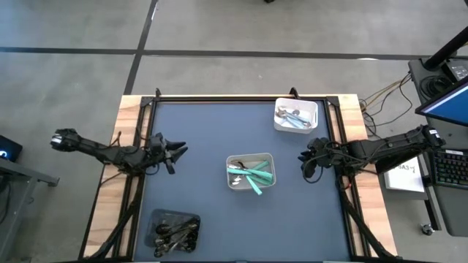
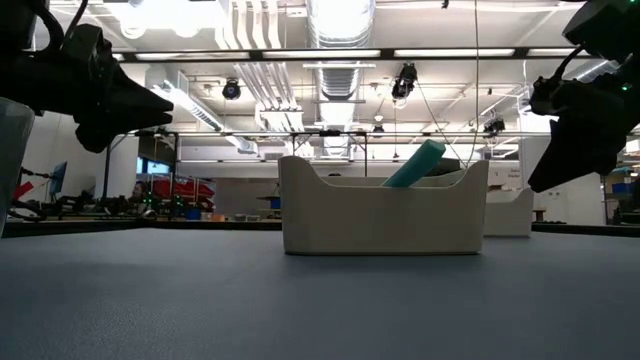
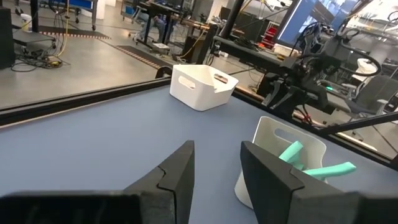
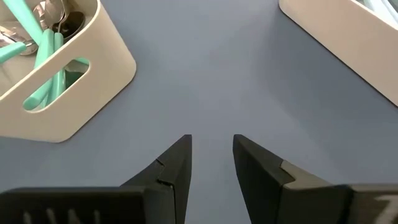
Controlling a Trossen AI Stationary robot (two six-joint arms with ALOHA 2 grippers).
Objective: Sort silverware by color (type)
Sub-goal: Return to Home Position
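The silverware lies sorted in three trays. Teal-handled pieces (image 1: 254,175) fill the grey tray (image 1: 251,171) at the table's middle, one handle (image 2: 415,163) poking over its rim. Pale-blue-handled pieces (image 1: 294,117) lie in the white tray (image 1: 296,115) at the far right. Black pieces (image 1: 175,232) sit in the dark tray (image 1: 175,229) near the left front. My left gripper (image 1: 178,151) hovers open at the table's left, fingers toward the middle. My right gripper (image 1: 304,159) hovers open right of the grey tray, above bare mat.
The blue mat (image 1: 212,131) lies between the trays. A black frame rail (image 1: 241,97) runs along the far edge and down both sides. A desk with a keyboard (image 1: 446,172) stands off the table's right.
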